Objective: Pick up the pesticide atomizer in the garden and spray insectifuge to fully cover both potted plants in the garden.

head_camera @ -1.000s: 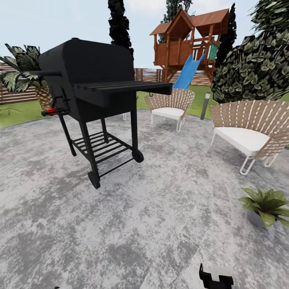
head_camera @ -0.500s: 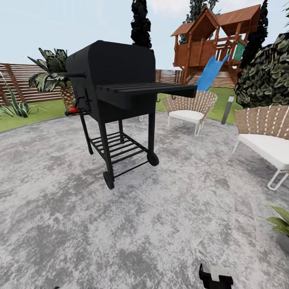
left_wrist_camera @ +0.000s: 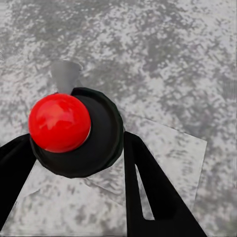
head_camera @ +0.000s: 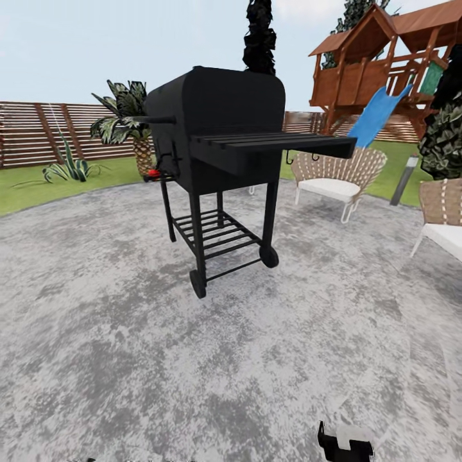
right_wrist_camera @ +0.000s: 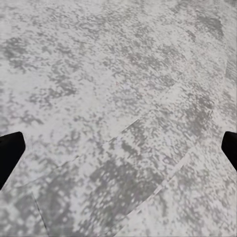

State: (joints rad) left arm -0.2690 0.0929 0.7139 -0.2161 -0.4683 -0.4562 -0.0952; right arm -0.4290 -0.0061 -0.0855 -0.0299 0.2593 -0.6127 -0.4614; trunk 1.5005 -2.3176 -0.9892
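A black barbecue grill [head_camera: 218, 147] is seen standing on the round grey stone patio [head_camera: 128, 359] of the garden, with a slatted wooden fence [head_camera: 38, 131], a palm [head_camera: 125, 122], woven chairs [head_camera: 333, 176] and a wooden playhouse with a blue slide [head_camera: 378, 115] behind it. The right hand [right_wrist_camera: 118, 148] is held wide open over the bare paving (only its dark fingertips [right_wrist_camera: 10, 153] are caught at the frame's edges). The left hand [left_wrist_camera: 74, 163] is spread around a black rounded part with a red ball [left_wrist_camera: 59, 122]; whether it is gripped cannot be told.
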